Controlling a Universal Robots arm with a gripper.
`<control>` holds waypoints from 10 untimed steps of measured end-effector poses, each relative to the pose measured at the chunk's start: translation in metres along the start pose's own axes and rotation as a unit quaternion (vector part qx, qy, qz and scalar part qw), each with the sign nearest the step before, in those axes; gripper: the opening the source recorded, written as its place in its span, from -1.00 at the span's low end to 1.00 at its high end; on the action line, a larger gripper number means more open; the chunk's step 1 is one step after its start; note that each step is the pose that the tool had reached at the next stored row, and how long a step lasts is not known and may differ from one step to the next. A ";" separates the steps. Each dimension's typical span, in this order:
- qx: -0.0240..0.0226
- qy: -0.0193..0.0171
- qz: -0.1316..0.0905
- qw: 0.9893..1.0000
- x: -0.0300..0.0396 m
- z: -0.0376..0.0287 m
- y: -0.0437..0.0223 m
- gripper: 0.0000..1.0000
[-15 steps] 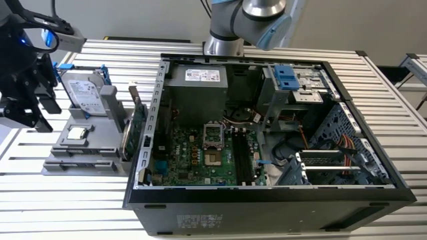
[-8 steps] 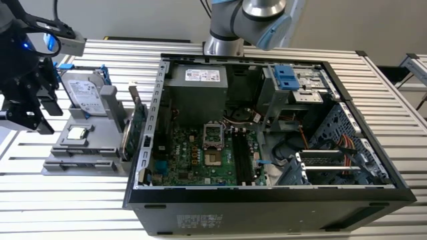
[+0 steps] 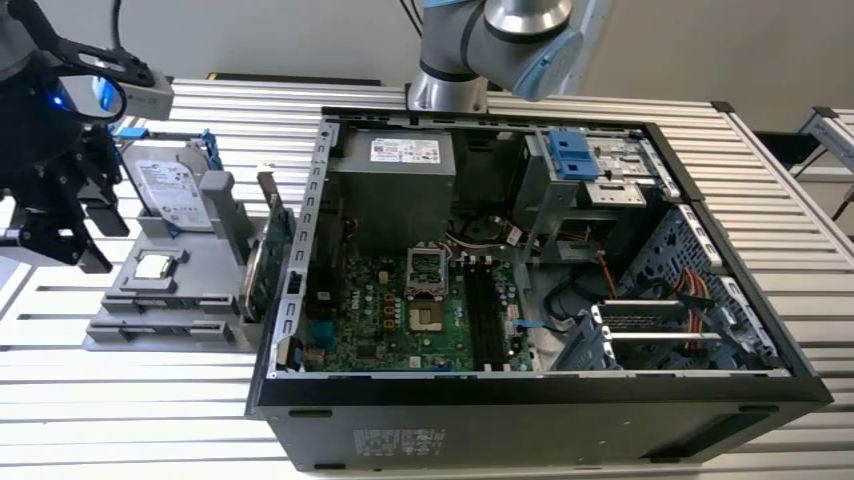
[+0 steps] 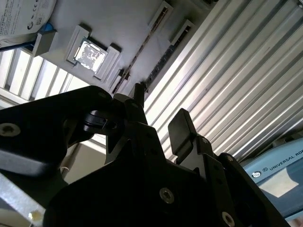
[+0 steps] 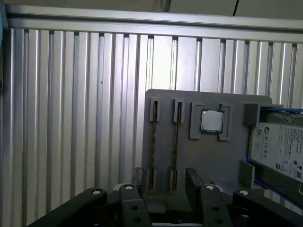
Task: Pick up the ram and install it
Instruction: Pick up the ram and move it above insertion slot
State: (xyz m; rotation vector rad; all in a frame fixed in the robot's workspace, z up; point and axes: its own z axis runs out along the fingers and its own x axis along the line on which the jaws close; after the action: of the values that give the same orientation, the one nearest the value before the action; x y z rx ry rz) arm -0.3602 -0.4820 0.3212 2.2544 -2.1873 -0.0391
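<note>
In the exterior view you see a table (image 3: pixel 134 400) of ribbed aluminium slats running to a plain grey wall (image 3: pixel 267 40). The open computer case (image 3: pixel 534 410) lies on its side in the middle of it. Toward the table's edge at the exterior view's left sits a grey holder (image 3: pixel 134 335) carrying a silver hard drive (image 3: pixel 174 190), a processor chip (image 3: pixel 156 265) and, just beside the case, an upright green card (image 3: pixel 278 250). The arm (image 3: pixel 507 30) rises from the table's far edge. Your gripper (image 3: pixel 96 238) hangs above the holder's outer side, clear of the parts.

In the second wrist view the slats catch bright light. The ram (image 4: pixel 141 64) sits edge-on in a narrow slot of the holder, next to the chip, and a similar thin strip fills the slot just beside it. The black fingers (image 4: pixel 182 127) stand apart with nothing between them, well above the holder.

In the first wrist view the slats run to a rail along the table's edge (image 5: pixel 142 21), with the pale wall beyond. The holder is near that view's lower corner, and the ram (image 5: pixel 175 142) is in the slot nearest the chip (image 5: pixel 211 121). The jaws are spread and empty over the slots.
</note>
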 end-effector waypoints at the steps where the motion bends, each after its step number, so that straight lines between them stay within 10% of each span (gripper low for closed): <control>1: 0.000 0.000 0.000 1.000 0.0000 0.0008 0.0000 1.00; 10: 0.000 0.000 0.001 1.000 0.0001 0.0087 -0.0002 1.00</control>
State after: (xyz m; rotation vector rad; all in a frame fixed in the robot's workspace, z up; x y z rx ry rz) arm -0.3602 -0.4820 0.3125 2.2529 -2.1889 -0.0391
